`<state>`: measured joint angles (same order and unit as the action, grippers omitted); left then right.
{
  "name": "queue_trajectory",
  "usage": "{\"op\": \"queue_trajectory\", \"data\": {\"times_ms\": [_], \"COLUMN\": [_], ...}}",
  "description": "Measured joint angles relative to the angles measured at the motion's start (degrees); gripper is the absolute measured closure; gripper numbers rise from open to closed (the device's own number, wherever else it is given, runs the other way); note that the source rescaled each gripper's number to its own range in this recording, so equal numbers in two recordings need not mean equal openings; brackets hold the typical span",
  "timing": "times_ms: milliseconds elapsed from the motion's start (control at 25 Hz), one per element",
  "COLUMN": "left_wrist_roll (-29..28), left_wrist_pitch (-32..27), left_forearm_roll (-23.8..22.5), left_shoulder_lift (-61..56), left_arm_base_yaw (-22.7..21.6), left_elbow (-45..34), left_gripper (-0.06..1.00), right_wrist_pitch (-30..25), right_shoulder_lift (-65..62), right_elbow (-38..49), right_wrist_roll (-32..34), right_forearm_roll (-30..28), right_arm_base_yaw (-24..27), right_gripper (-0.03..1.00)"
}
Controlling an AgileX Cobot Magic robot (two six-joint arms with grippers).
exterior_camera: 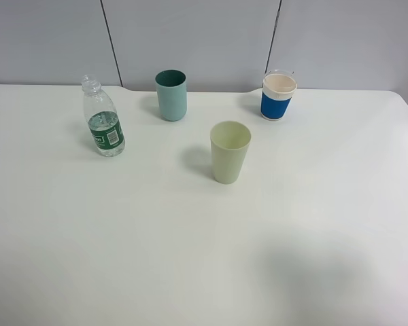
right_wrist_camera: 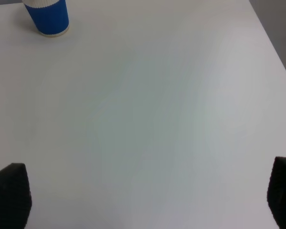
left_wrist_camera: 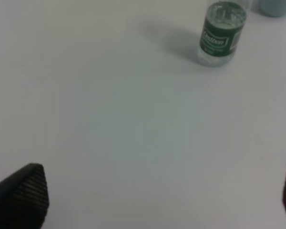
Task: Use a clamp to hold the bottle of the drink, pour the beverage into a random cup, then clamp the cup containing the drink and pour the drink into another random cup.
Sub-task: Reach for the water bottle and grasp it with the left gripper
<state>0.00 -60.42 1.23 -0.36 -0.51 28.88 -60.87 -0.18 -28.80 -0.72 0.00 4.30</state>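
Observation:
The clear ribbed bottle (exterior_camera: 103,125) with a dark green label stands uncapped at the left of the white table (exterior_camera: 204,258), part full of clear liquid; the left wrist view also shows the bottle (left_wrist_camera: 221,33). The pale yellow-green tapered cup (exterior_camera: 230,151) stands upright near the middle. Behind it to the left is the teal straight-sided cup (exterior_camera: 171,95). Neither arm shows in the high view. My left gripper (left_wrist_camera: 162,191) is open over bare table, well short of the bottle. My right gripper (right_wrist_camera: 148,191) is open too, with nothing between its fingers.
A white cup with a blue band (exterior_camera: 279,96) stands at the back right, and the same cup (right_wrist_camera: 47,16) shows in the right wrist view. The table's right edge (right_wrist_camera: 276,52) runs close by that side. A grey panelled wall (exterior_camera: 190,41) backs the table.

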Motion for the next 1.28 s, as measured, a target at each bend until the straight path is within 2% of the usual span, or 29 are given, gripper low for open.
{"op": "queue_trajectory", "data": {"times_ms": [1280], "left_wrist_roll": [0.0], "left_wrist_pitch": [0.0], "left_forearm_roll": [0.0], "left_shoulder_lift": [0.0], "left_arm_base_yaw": [0.0], "left_elbow": [0.0], "left_gripper": [-0.06], "right_wrist_pitch": [0.0], "right_shoulder_lift": [0.0], "right_elbow": [0.0], "right_wrist_roll": [0.0], "right_forearm_roll": [0.0], "right_arm_base_yaw": [0.0], "right_gripper": [-0.03]}}
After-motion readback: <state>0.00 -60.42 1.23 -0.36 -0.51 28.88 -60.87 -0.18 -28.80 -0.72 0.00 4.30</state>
